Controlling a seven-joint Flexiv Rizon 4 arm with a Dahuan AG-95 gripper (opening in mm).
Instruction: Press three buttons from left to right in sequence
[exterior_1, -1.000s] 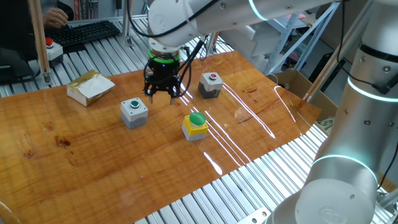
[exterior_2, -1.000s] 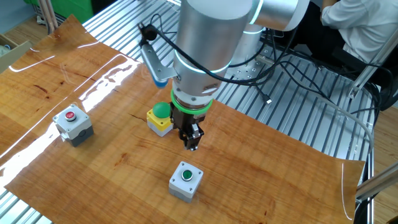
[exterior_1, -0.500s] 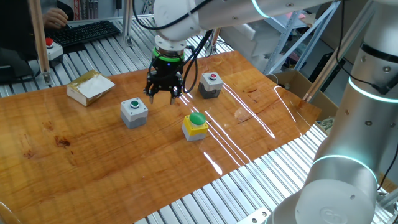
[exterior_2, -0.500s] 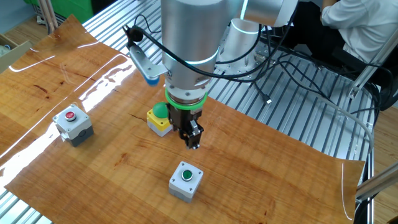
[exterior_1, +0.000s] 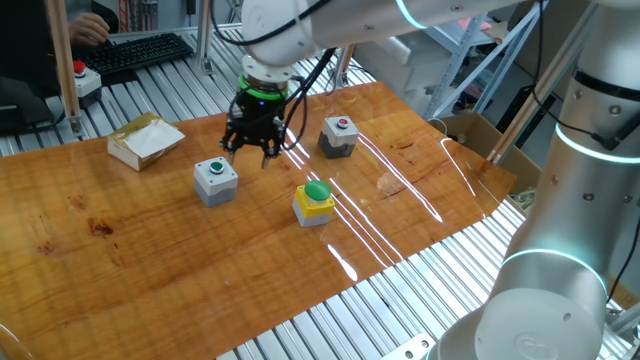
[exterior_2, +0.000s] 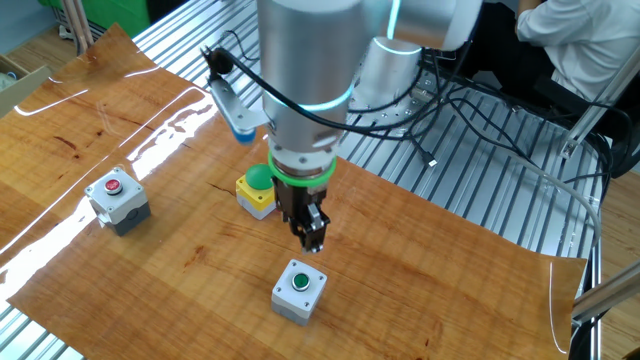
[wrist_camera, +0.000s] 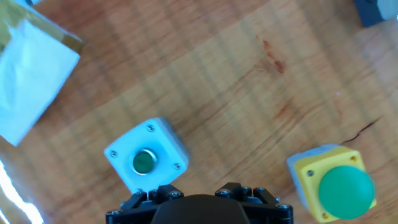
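Three button boxes stand on the wooden table. The grey box with a small green button (exterior_1: 215, 180) is on the left, the yellow box with a green dome (exterior_1: 315, 200) is in the middle, and the grey box with a red button (exterior_1: 340, 135) is on the right. My gripper (exterior_1: 250, 152) hovers above the table just behind and right of the green-button box (exterior_2: 300, 290), not touching it. In the hand view that box (wrist_camera: 146, 162) lies just ahead of the gripper body and the yellow box (wrist_camera: 333, 183) is at the lower right. A fixed view shows the fingertips clearly.
An open cardboard box (exterior_1: 145, 140) sits at the table's back left and shows in the hand view (wrist_camera: 31, 81). A red-buttoned box with a yellow ring (exterior_1: 85, 80) stands off the table. A person sits at a keyboard (exterior_1: 140, 50) behind.
My gripper has shifted a little left, toward the grey green-button box. The boxes have not moved.
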